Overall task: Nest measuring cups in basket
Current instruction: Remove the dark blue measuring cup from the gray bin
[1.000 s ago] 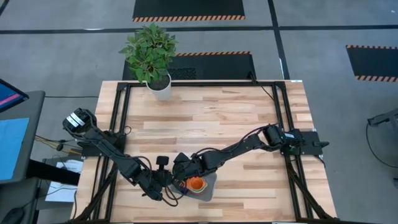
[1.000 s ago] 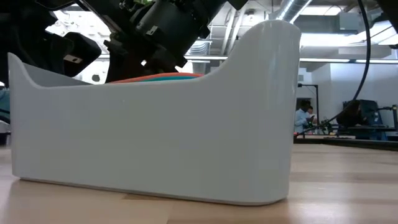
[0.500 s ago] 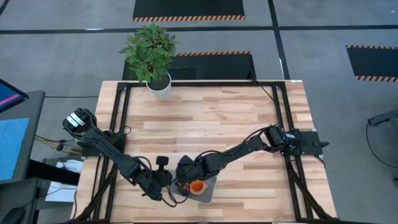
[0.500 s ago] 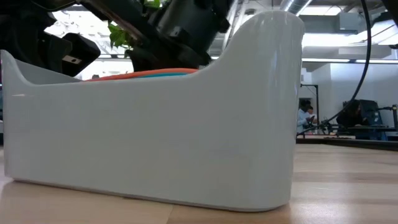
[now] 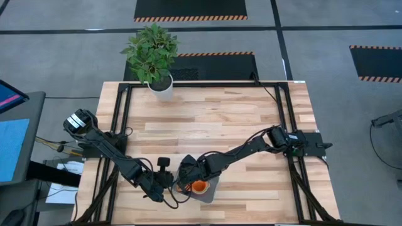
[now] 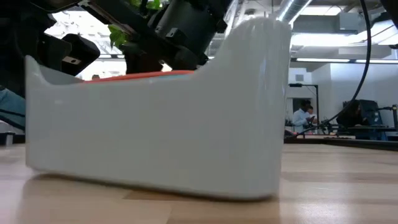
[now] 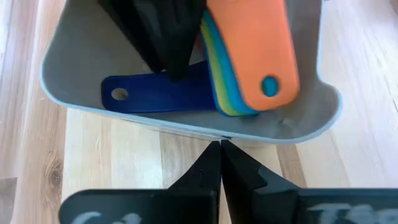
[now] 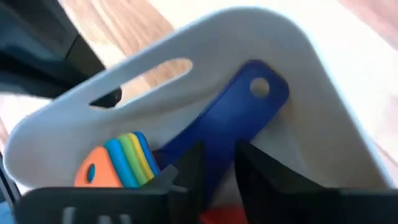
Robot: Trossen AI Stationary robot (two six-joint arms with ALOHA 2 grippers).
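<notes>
High view, basket (image 5: 210,188): pale grey bin at the near edge of the wooden table (image 5: 220,119), between the two arms' ends.
High view, cups: an orange measuring cup (image 5: 198,186) shows inside the basket, just beside the right gripper (image 5: 186,180).
High view, left gripper (image 5: 171,194): at the basket's left side, low over the table.
High view, background: a potted plant (image 5: 152,56) stands at the table's far edge.
Low view, basket (image 6: 155,137): its tall side wall fills the picture; an orange edge (image 6: 143,75) peeks above the rim, dark arm parts above it.
Left wrist view, left gripper (image 7: 220,149): fingers pressed together, holding nothing, tips just outside the basket (image 7: 186,127) wall.
Left wrist view, cups: the orange handle (image 7: 255,50) tops a fanned stack of yellow, green and light blue handles; the dark blue handle (image 7: 158,93) lies apart, angled sideways.
Right wrist view, right gripper (image 8: 214,168): fingers parted a little, astride the dark blue handle (image 8: 236,118) inside the basket (image 8: 311,124); whether they grip it I cannot tell.
Right wrist view, stack: the coloured handles (image 8: 118,163) lie beside it.
</notes>
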